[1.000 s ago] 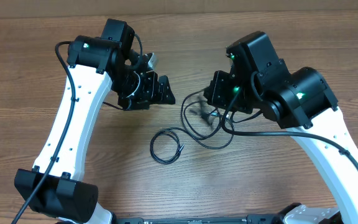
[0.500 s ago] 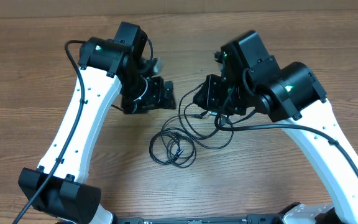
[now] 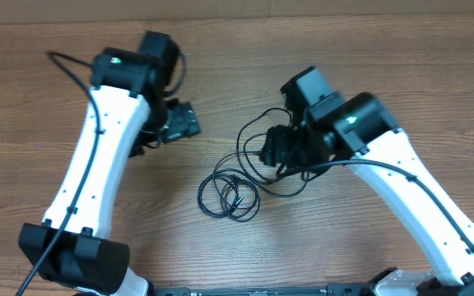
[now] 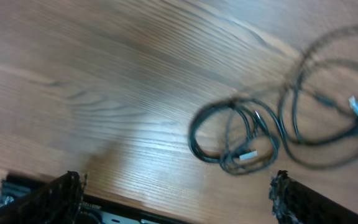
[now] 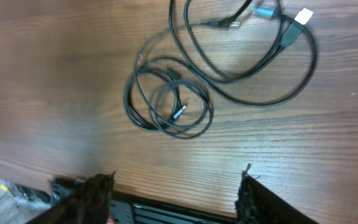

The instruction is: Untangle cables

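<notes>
The cables lie loose on the wooden table. A small double coil [image 3: 229, 196] joins larger loops [image 3: 257, 152] to its upper right. My left gripper [image 3: 181, 123] hangs left of the loops, apart from them. In the left wrist view it [image 4: 176, 196] stands wide open and empty, with the coil [image 4: 235, 140] and a silver-tipped plug [image 4: 248, 155] ahead. My right gripper [image 3: 272, 150] hovers over the larger loops. In the right wrist view it [image 5: 173, 190] is open with bare wood between its fingers; the coil [image 5: 166, 102], a big loop [image 5: 260, 68] and a silver plug [image 5: 303, 15] lie beyond.
The table's front edge with a black rail [image 5: 166, 211] shows under both wrist cameras. Thick black arm cables [image 3: 72, 70] run along the left arm and the right arm [image 3: 401, 168].
My right gripper has opened and let its cable drop, and a second loop has settled by the coil. My left gripper has opened wider and drawn back to the left.
</notes>
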Motion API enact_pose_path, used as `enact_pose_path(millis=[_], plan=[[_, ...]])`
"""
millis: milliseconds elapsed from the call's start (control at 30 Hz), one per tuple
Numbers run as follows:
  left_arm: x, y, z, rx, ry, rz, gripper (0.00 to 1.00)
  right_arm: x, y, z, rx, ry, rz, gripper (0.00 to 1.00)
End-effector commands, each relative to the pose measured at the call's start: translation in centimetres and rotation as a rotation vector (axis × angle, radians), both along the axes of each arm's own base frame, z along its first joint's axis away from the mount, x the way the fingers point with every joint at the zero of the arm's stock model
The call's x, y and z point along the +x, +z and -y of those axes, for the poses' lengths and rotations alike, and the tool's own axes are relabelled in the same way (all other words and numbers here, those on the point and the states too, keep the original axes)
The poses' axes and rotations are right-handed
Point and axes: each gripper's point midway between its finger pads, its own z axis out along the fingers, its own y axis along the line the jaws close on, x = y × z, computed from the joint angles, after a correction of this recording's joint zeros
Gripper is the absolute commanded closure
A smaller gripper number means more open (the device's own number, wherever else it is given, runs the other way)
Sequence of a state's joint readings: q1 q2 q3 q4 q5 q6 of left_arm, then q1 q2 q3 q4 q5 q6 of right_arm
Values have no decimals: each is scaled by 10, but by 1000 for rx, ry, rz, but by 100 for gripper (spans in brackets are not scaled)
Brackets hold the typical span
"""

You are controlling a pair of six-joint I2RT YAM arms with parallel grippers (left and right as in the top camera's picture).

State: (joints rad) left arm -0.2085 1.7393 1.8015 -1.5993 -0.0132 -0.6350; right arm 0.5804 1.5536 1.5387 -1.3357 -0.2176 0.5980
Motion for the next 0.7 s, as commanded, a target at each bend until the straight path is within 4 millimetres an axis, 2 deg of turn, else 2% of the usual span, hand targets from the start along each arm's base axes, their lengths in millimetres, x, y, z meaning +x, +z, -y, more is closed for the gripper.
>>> enact_pose_path(millis=[0, 133, 233, 367, 467, 667], plan=[[4, 1, -33, 14, 153, -3, 0, -15, -26, -15, 10, 76, -43, 28], [-3, 0, -64, 23, 247, -35, 0, -22, -57, -36, 45, 134, -29, 24], [-10, 0, -80, 26, 295, -63, 0, -23, -77, -49, 73, 138, -4, 24], [-13, 0, -86, 26, 277, -75, 0, -25, -100, -67, 125, 120, 27, 38], [-12, 0, -85, 26, 262, -73, 0, -28, -113, -80, 158, 152, 64, 54], [-11, 0, -85, 25, 262, -67, 0, -27, -140, -86, 104, 97, 85, 61]])
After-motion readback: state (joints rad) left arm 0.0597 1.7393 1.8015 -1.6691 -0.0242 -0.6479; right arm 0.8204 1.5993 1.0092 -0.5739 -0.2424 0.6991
